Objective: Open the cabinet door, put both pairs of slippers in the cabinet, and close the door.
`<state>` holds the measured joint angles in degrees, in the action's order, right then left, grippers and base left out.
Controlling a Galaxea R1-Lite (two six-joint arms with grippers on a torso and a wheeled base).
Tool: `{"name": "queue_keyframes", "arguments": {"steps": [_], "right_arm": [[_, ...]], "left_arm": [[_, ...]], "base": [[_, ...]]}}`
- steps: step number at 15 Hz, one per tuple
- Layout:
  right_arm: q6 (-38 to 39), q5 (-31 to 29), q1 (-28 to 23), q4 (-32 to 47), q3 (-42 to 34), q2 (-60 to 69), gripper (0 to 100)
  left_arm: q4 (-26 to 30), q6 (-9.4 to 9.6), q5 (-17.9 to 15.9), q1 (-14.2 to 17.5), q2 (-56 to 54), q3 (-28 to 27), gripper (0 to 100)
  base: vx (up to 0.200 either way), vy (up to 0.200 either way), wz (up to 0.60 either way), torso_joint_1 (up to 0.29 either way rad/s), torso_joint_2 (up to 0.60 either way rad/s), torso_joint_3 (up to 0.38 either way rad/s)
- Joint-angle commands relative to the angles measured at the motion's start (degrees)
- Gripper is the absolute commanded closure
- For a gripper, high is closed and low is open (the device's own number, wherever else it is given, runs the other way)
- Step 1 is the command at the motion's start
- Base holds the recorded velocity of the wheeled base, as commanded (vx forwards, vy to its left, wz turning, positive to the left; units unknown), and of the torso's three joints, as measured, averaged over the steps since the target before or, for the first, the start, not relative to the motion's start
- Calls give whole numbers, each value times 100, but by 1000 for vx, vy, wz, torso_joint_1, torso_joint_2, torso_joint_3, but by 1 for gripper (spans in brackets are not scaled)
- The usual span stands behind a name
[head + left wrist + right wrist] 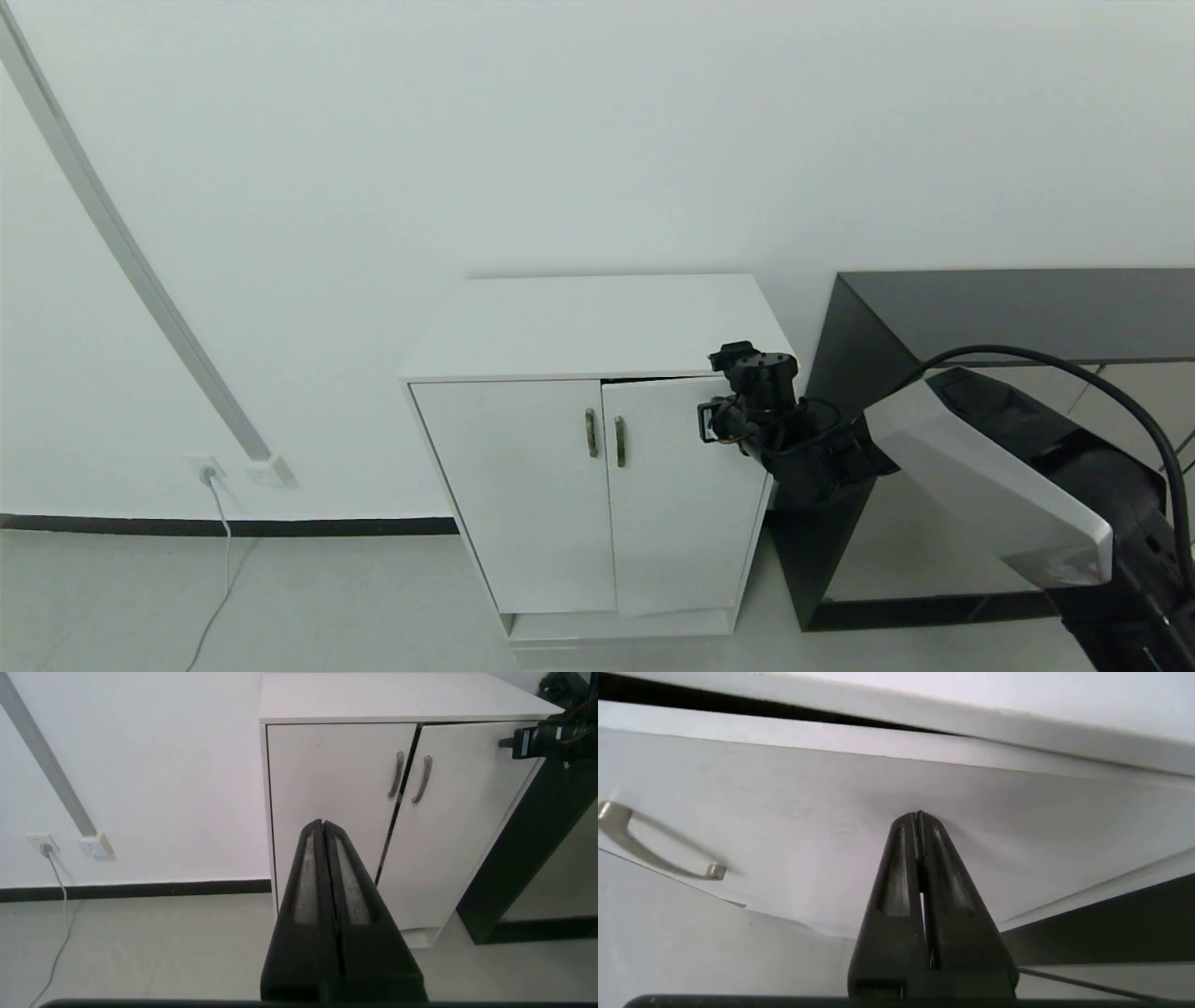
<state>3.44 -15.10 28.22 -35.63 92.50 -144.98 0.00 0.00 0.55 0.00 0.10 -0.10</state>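
Standing against the white wall, the white cabinet [597,322] fills the middle of my head view; its left door [523,485] sits flush, while the right door [672,504] hangs slightly ajar, with a thin dark gap along its top edge and its lower edge reaching a little below its neighbour's. Two metal handles, the left handle [591,432] and the right handle [620,441], stand upright side by side where the doors meet.

My right gripper [711,420] is raised in front of the upper outer corner of the right door, well away from the handles; in the right wrist view its fingers [901,877] are pressed together, their tips pointing at the door face just under the cabinet's top panel; whether they touch the panel I cannot tell.

My left gripper [322,826] hangs back from the cabinet, aimed roughly at the left door; its fingers [304,887] are likewise closed on nothing.

Beside the cabinet, on my right, stands a dark unit [1008,313] with a glossy front; on the far left a grey conduit [121,243] slants down the wall to a socket [203,467], from which a cable [224,560] trails onto the pale floor [327,607].
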Motion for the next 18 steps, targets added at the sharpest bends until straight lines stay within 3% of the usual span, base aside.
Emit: {"name": "queue_keyframes", "arguments": {"steps": [1,14,18], "right_arm": [[-1,-1,-1,39,154,-74,100],[-1,-1,-18,180,479,-215,100],[34,-1,17,118,13,102,100]], "left_arm": [[0,0,-2,0,-1,1,100],[0,0,7,0,-1,1,100],[0,0,7,0,-1,1,100]], "base": [[0,0,0,0,0,0],[0,0,0,0,0,0],[0,0,0,0,0,0]]}}
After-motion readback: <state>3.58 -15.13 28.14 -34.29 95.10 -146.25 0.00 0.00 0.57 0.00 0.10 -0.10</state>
